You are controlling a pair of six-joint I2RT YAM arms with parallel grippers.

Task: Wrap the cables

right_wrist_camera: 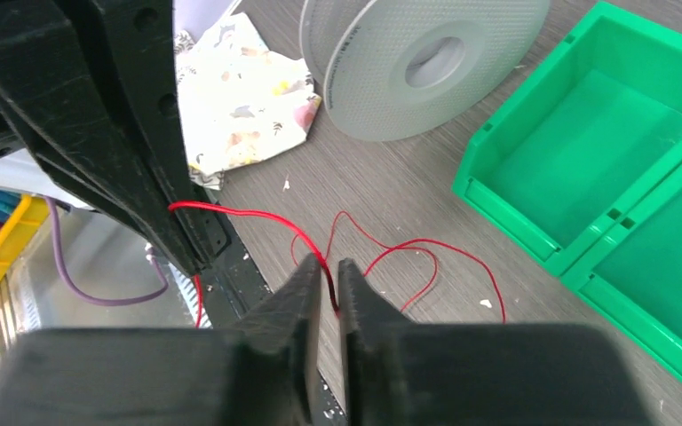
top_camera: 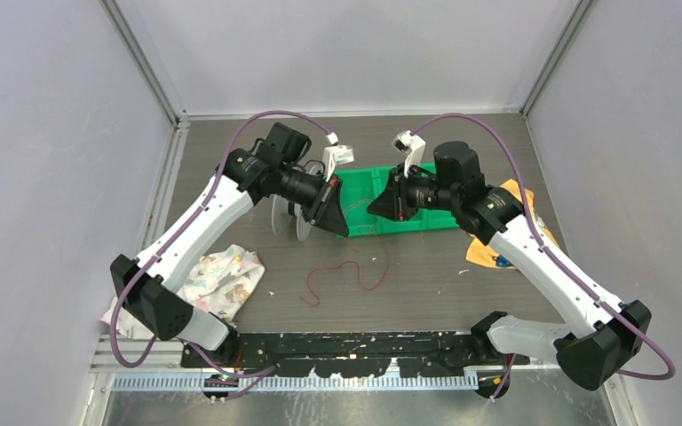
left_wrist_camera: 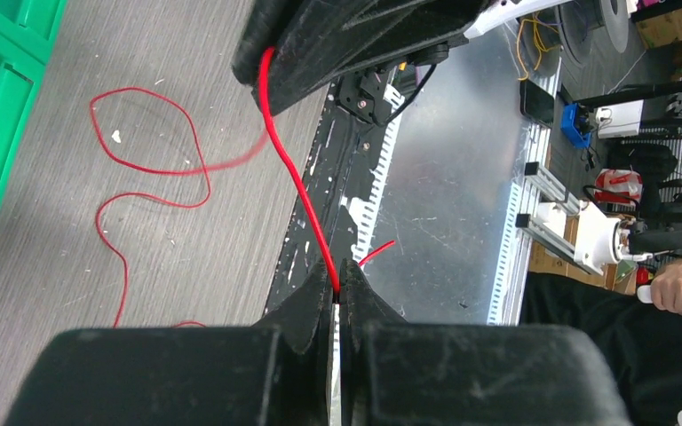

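A thin red cable (top_camera: 348,273) lies in loose loops on the grey table, in front of the two grippers. My left gripper (top_camera: 344,229) is shut on one stretch of it; the left wrist view shows the cable (left_wrist_camera: 295,177) pinched at the fingertips (left_wrist_camera: 338,282), with a short free end sticking out beyond. From there it runs to my right gripper (top_camera: 373,209). In the right wrist view the right gripper (right_wrist_camera: 329,282) is closing on the cable (right_wrist_camera: 391,253), whose loops trail on the table behind.
Green bins (top_camera: 408,191) stand just behind the grippers. A translucent spool (right_wrist_camera: 417,62) stands by the left arm. A patterned cloth (top_camera: 222,277) lies front left, a yellow-orange item (top_camera: 490,253) at the right. A black rail (top_camera: 355,348) runs along the near edge.
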